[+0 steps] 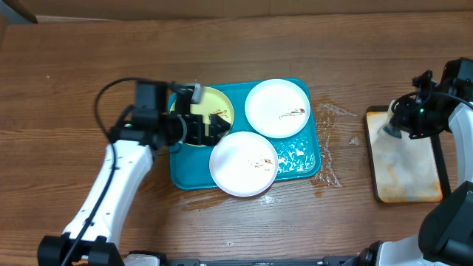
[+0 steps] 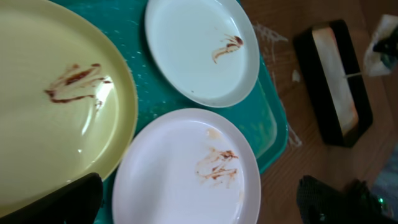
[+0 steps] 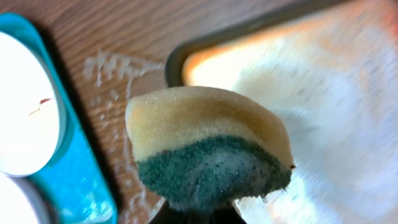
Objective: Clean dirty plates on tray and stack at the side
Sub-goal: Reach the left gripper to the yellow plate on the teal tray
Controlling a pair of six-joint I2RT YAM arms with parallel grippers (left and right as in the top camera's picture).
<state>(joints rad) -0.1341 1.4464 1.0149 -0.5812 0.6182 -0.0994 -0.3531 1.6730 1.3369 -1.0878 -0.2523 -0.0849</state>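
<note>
I count three plates: two white, the far white plate (image 1: 276,108) and the near white plate (image 1: 244,163), and one pale yellow plate (image 1: 222,100) on the left. Each has a single brown smear (image 2: 217,165), so three smears in all. There are two trays: one big teal tray (image 1: 177,176) and one smaller dark-rimmed tray (image 1: 406,166) away on the right. Just one sponge (image 3: 208,149), yellow on one face and green on the other. Two robot arms stand here, the left arm (image 1: 111,181) and the right arm (image 1: 464,125). One wooden table (image 1: 74,52) carries the lot.
</note>
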